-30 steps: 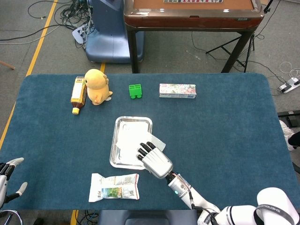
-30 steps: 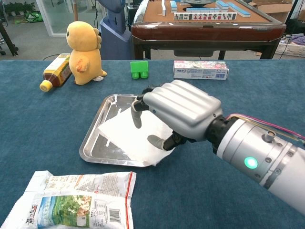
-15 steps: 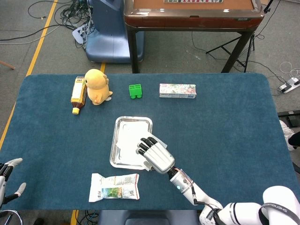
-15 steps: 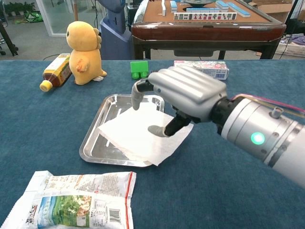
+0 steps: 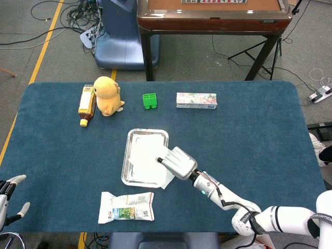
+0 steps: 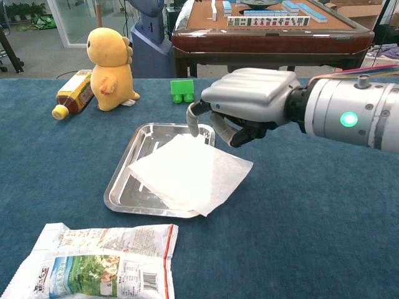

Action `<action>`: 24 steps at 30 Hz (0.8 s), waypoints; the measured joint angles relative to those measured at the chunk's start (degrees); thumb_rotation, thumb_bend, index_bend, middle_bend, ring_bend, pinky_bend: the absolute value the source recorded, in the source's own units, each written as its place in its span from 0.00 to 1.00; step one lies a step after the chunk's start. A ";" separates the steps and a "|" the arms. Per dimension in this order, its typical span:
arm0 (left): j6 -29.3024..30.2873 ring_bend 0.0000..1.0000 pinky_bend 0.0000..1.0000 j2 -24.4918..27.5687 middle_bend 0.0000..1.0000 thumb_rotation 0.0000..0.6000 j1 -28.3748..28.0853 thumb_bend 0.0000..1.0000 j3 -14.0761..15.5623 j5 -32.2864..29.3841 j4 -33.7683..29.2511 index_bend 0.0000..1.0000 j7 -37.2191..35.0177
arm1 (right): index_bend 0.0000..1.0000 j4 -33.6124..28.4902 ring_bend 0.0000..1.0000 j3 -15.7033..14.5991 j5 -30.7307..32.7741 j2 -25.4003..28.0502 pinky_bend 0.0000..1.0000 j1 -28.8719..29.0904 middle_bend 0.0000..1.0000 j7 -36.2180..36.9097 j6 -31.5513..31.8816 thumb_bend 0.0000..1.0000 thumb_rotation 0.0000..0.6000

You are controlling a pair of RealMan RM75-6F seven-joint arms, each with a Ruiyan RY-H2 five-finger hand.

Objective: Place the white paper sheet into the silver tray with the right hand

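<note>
Your left hand (image 5: 10, 194) is idling at the near left edge of the table (image 5: 259, 129), fingers apart and holding nothing. The paper sheet (image 6: 190, 174) is lying in the silver tray (image 6: 122, 180), but only partly: its right and near corners are draping over the tray's right rim onto the cloth. It is sitting turned like a diamond, with no clear long axis, corners pointing far, near, left and right. Your right hand (image 6: 246, 106) is hovering above the middle of the tray's right rim, fingers curled downward and gripping nothing, clear of the sheet. In my judgement the release step is done. The next move calls for either nudging the overhanging corners leftward into the tray or withdrawing.
</note>
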 measured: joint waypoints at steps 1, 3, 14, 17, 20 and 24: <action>0.01 0.21 0.13 0.01 0.22 1.00 0.04 0.25 0.03 -0.02 -0.03 0.20 0.03 | 0.35 -0.12 0.76 0.02 1.12 0.17 0.84 0.60 0.78 -0.32 -0.67 1.00 1.00; 0.07 0.21 0.13 -0.01 0.22 1.00 0.13 0.25 0.07 -0.03 -0.04 0.20 0.06 | 0.35 -0.14 0.76 0.14 3.43 0.25 0.83 2.00 0.78 -0.76 -1.83 1.00 1.00; 0.88 0.21 0.13 0.05 0.22 1.00 0.82 0.25 0.19 -0.15 0.08 0.20 -0.23 | 0.36 6.83 0.75 0.43 10.19 -6.40 0.79 8.54 0.76 -1.02 -4.21 1.00 1.00; 1.06 0.21 0.13 0.09 0.22 1.00 1.01 0.25 0.22 -0.26 0.15 0.20 -0.34 | 0.36 9.52 0.75 0.24 11.86 -8.71 0.78 10.19 0.76 -1.59 -4.57 1.00 1.00; 1.57 0.21 0.13 0.14 0.22 1.00 1.42 0.25 0.27 -0.31 0.26 0.20 -0.57 | 0.36 12.73 0.75 0.14 13.71 -11.29 0.78 11.90 0.76 -1.98 -5.01 1.00 1.00; 1.97 0.21 0.13 0.17 0.22 1.00 1.87 0.25 0.38 -0.41 0.42 0.20 -0.82 | 0.36 16.73 0.75 -0.03 15.96 -14.44 0.78 14.16 0.76 -2.22 -5.58 1.00 1.00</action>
